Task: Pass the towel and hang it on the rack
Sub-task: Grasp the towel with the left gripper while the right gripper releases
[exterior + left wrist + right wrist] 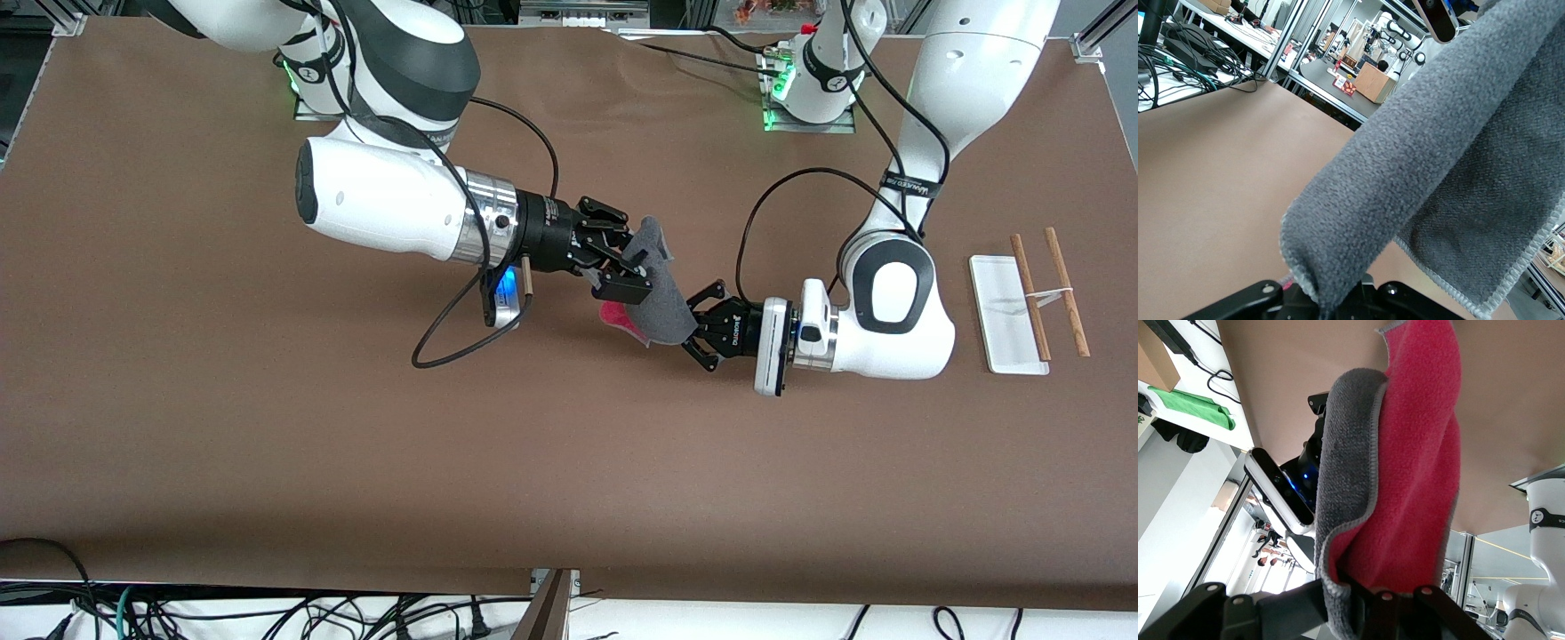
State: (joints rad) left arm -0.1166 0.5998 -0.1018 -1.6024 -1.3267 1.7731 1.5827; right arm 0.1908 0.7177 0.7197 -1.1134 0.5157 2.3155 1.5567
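Observation:
The towel [662,307] is dark grey on one face and pink on the other, with a pale stitched border. It hangs in the air over the middle of the table, between the two grippers. My right gripper [633,269] is shut on its upper part, and in the right wrist view [1351,600] the towel [1405,473] rises from between the jaws. My left gripper [690,327] is shut on its lower edge, and the left wrist view [1338,305] shows the grey cloth [1418,167] pinched there. The rack [1005,311] stands at the left arm's end of the table, apart from both grippers.
The brown table [267,427] carries only the rack, with its two wooden rods [1031,298] and pale crossbar. A black cable [444,347] loops down from the right arm's wrist. Cables lie past the table edge nearest the front camera.

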